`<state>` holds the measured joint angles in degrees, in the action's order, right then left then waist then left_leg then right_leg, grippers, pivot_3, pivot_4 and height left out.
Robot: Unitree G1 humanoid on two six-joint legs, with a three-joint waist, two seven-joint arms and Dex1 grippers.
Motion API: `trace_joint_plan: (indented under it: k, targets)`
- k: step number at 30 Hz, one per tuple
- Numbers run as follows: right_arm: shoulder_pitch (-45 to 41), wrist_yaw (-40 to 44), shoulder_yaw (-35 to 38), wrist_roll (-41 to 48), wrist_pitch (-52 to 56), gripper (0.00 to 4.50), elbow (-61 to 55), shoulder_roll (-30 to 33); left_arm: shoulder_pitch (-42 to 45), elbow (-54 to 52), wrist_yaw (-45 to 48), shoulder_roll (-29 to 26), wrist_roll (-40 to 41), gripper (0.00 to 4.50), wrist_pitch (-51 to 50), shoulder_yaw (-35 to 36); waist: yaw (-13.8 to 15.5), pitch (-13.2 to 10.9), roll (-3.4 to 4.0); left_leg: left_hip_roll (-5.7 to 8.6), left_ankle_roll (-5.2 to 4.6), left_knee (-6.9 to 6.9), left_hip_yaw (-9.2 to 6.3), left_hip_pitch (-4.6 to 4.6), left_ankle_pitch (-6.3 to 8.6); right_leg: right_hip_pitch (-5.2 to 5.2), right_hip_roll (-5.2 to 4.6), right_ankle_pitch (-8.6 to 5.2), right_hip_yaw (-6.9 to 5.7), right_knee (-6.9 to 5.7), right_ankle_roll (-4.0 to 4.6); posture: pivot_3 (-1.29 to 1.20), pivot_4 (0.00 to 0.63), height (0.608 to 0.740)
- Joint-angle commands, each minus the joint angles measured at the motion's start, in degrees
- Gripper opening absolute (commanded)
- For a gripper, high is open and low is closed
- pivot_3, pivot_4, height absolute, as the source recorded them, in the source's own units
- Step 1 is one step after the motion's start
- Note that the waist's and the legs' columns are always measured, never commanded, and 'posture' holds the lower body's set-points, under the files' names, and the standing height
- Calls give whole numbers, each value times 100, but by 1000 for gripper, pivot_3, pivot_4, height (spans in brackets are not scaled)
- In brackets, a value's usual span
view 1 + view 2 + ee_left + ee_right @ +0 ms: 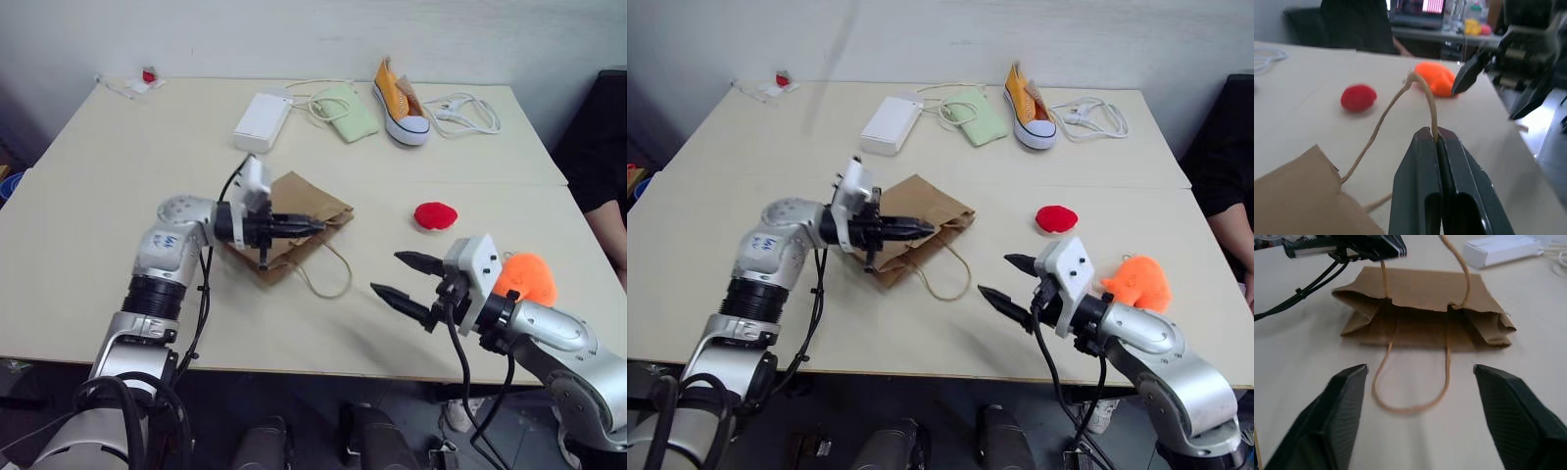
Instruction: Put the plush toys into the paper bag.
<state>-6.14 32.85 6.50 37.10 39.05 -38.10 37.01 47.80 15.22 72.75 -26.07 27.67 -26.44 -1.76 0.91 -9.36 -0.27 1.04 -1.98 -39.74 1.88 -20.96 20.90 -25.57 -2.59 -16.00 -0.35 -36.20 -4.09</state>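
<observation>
The brown paper bag lies flat on the table with its mouth toward my right gripper. My left gripper is shut on one tan cord handle and holds it lifted above the bag's mouth. The other handle lies looped on the table. My right gripper hovers open in front of the bag's mouth, nothing between its fingers. The round red plush toy rests on the table to the right of the bag. Behind my right wrist sits the orange fuzzy plush toy.
At the far side of the table are a white box, a pale green pouch, an orange-and-white sneaker and a white cable. A person sits at the right edge.
</observation>
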Motion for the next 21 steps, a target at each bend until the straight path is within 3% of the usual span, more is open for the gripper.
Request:
trace_joint_plan:
  k: [1,6,7,15,21]
  targets:
    - [-290,99,-335,-224,-95,2112,238,-7,3,-402,-368,159,419,0,-557,240,11,0,0,0,0,-5,0,-1,0,0,0,1,0,-3,-1,0,150,740]
    - [-966,244,-972,-553,-165,234,877,-244,-91,-917,-574,204,484,0,-869,133,12,0,0,2,-4,-24,-4,-13,3,-2,-1,3,-4,-9,-5,0,150,740]
    - [-1183,288,-1179,-724,-230,22,1166,-331,-143,-1034,-615,215,503,0,-913,117,11,0,0,2,-4,-24,-4,-15,3,-6,-1,3,-4,-10,-4,0,150,740]
    - [-2630,539,-2168,-1721,-764,22,3224,-1229,-383,-1621,-785,176,722,0,-1149,168,-124,0,0,2,-1,-25,-3,-14,2,-11,-1,3,-6,-20,-4,0,150,740]
    - [-2816,524,-2720,-2823,-1548,22,4391,-1360,-174,-1356,-1179,-33,821,0,-1355,590,-110,-1,1,4,2,-28,-8,-20,2,-15,-5,2,-10,-24,-2,0,150,740]
